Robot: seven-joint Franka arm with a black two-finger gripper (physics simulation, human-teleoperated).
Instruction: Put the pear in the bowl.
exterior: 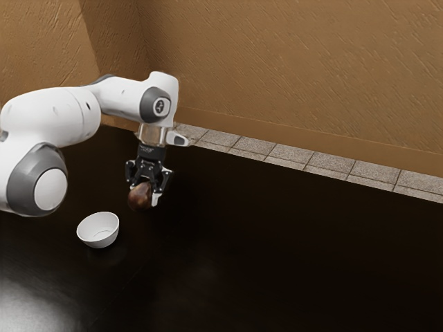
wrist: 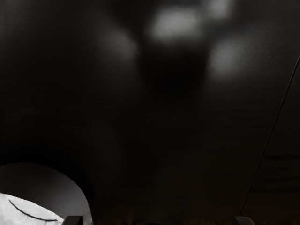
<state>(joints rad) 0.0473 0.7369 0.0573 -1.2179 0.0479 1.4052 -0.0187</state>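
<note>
My gripper (exterior: 144, 194) has its fingers on two sides of the dark brown pear (exterior: 140, 196), shut on it, in the exterior view; the pear hides part of the fingers. The white bowl (exterior: 98, 229) stands upright on the table, a short way from the pear toward the exterior view's lower left. In the wrist view, the tips of my gripper (wrist: 158, 221) stand wide apart at the lower edge, with a thin brown strip of the pear (wrist: 164, 223) between them. Part of the bowl (wrist: 42, 183) lies beside one fingertip there.
The glossy black table (exterior: 277, 256) extends around the bowl and toward the exterior view's right. Beyond its far edge run grey floor tiles (exterior: 284, 153) and a brown wall (exterior: 291, 69). The arm comes in from the exterior view's left, above the table.
</note>
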